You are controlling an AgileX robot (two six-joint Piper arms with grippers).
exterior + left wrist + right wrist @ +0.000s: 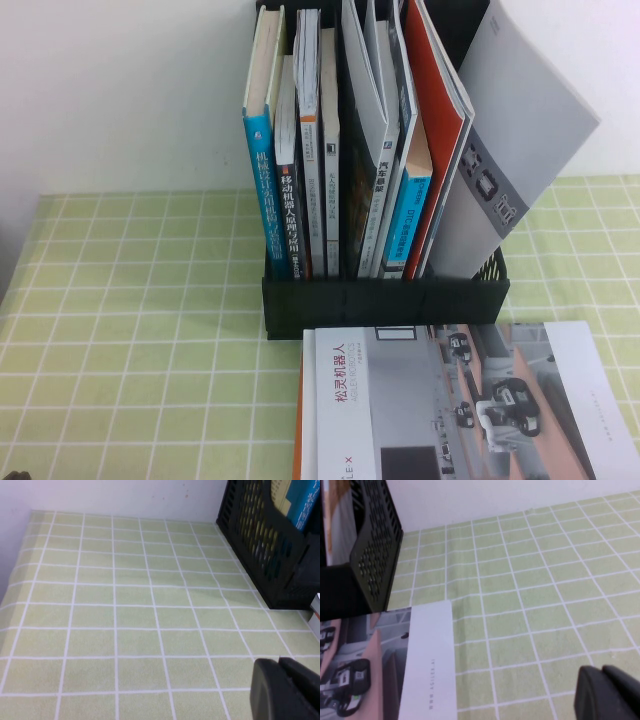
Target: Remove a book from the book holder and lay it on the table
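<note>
A: Rack and contents, high view. You see the book holder standing upright near the back wall on the table. The book, its grey cover showing small black gadget pictures, sits in the rightmost slot and leans out to the right, its top well past the rack's side.

B: And what lies in front of the rack?

A: A second brochure, grey and orange with larger robot photos and a red Chinese title, lies flat on the cloth, its far edge just beside the rack's low front wall. A red booklet stands in the slot next to the book.

B: Where are your grippers?

A: Neither appears in the high view. The left gripper hangs over bare cloth on the left side of the rack, fingers together, holding nothing. The right gripper hangs over the cloth just right of the flat brochure; its fingers are also pressed together and empty.
</note>
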